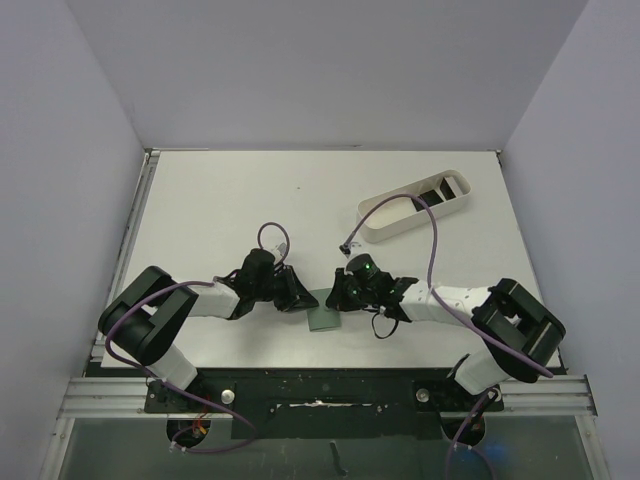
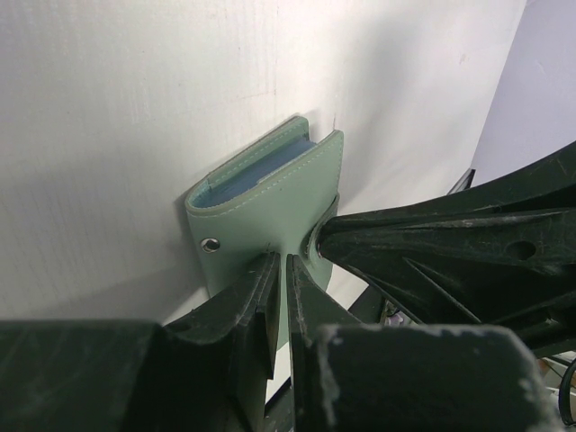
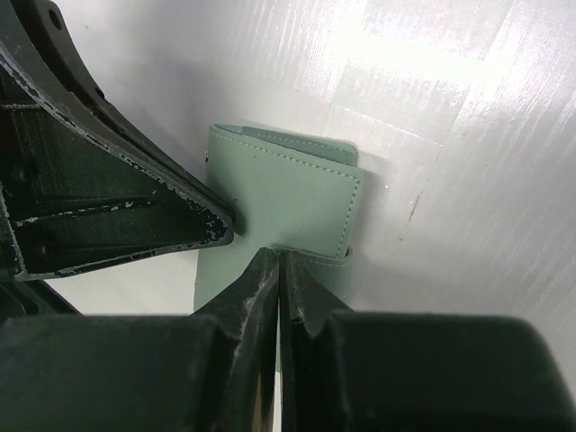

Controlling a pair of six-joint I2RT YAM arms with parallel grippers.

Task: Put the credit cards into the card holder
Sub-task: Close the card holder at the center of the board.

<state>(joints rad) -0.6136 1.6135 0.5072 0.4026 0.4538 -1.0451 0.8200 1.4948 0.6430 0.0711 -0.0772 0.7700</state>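
The grey-green card holder (image 1: 323,318) lies near the table's front edge, between the two arms. My left gripper (image 1: 308,303) is shut on its edge from the left; in the left wrist view the gripper (image 2: 283,259) pinches a green flap of the card holder (image 2: 270,202), with bluish pockets showing at the top. My right gripper (image 1: 335,300) is shut on the opposite edge; in the right wrist view the gripper (image 3: 279,255) nips the stitched rim of the card holder (image 3: 288,193). Black credit cards (image 1: 437,190) lie in the tray at the back right.
The long white oblong tray (image 1: 385,228) stands at the back right, well away from both grippers. A metal snap stud (image 2: 211,244) sits on the holder's flap. The arm bases and a rail run along the near edge.
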